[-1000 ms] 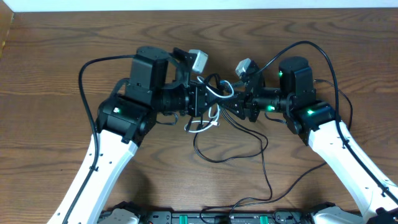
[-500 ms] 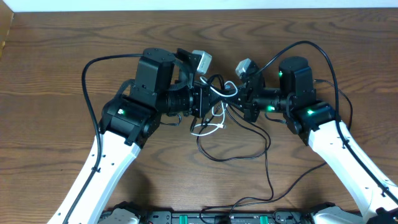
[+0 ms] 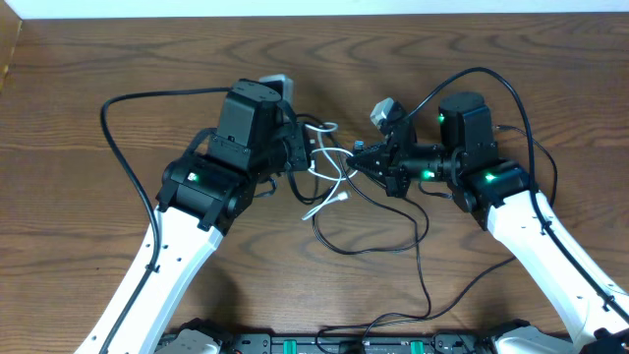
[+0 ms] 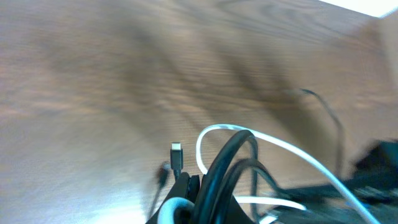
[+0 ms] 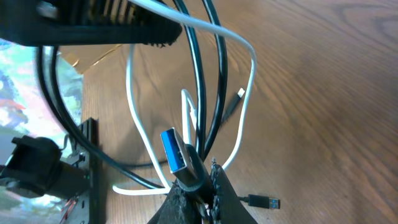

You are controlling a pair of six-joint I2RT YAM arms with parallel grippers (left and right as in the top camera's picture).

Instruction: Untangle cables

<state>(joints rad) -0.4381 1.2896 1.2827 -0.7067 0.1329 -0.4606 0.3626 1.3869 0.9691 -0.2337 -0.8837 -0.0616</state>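
Broad brown wood-grain table [image 3: 79,98], open at 9 and 12 o'clock. Near centre, left gripper [image 3: 305,152] clenched on short white looped cord [image 3: 339,196]. At its 3 o'clock, right gripper [image 3: 362,155] pinching long thin black cord [image 3: 424,270] beside blue plug [image 5: 177,152]. Black slack trailing toward 6 o'clock edge.
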